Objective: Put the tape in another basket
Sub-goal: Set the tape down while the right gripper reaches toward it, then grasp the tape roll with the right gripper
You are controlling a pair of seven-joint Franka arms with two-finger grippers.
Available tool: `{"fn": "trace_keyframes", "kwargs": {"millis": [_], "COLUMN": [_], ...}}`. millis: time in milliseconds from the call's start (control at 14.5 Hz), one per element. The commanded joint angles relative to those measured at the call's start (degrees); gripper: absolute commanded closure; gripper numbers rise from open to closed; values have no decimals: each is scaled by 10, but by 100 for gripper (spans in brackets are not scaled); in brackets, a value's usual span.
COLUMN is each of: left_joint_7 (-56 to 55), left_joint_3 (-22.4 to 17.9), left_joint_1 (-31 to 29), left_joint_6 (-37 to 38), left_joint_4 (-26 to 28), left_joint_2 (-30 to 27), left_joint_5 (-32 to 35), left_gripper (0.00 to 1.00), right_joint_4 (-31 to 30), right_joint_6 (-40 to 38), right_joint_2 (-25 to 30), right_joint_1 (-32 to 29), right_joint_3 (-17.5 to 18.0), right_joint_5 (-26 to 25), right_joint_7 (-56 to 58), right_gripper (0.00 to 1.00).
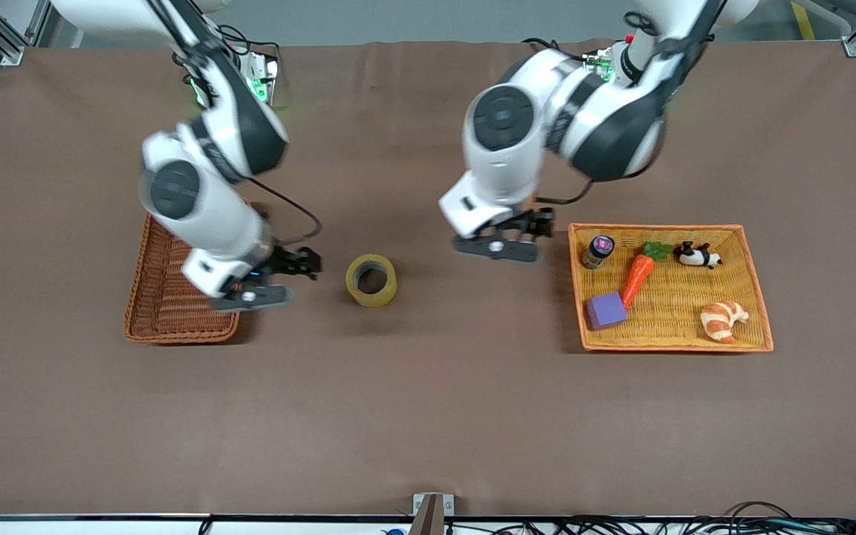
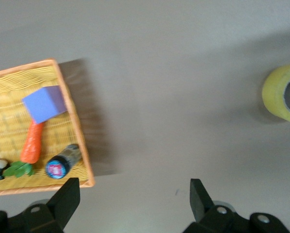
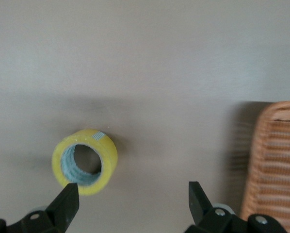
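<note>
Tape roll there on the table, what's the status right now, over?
Both grippers open, empty: right gripper over the reddish-brown wicker basket's edge, left gripper beside the orange-yellow tray. Yellowish translucent tape roll on the brown cloth between baskets. Nothing in the way.

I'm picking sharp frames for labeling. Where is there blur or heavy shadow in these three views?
Front view: both arms are smeared, the right gripper and left gripper soft-edged; the tape is crisp. Left wrist view: the orange tray rim streaks, a dark shadow beside it. Right wrist view: the darker basket is blurred and casts a shadow.
</note>
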State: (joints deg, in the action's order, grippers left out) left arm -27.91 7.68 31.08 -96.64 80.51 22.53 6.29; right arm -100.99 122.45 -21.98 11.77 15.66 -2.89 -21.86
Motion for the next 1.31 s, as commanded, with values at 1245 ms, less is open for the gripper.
{"fn": "trace_keyframes", "kwargs": {"millis": [1245], "left_joint_7": [234], "left_joint_3": [0], "left_joint_1": [-299], "left_joint_6": [-18], "left_joint_4": [150], "left_joint_2": [-245], "left_joint_5": [-88], "left_gripper": [7], "right_joint_4": [-30], "right_joint_6": [125], "right_joint_2": [-139], "right_joint_1": [88], "right_joint_3": [5], "right_joint_5": [-132], "right_joint_7": [-111], "right_gripper": [0]}}
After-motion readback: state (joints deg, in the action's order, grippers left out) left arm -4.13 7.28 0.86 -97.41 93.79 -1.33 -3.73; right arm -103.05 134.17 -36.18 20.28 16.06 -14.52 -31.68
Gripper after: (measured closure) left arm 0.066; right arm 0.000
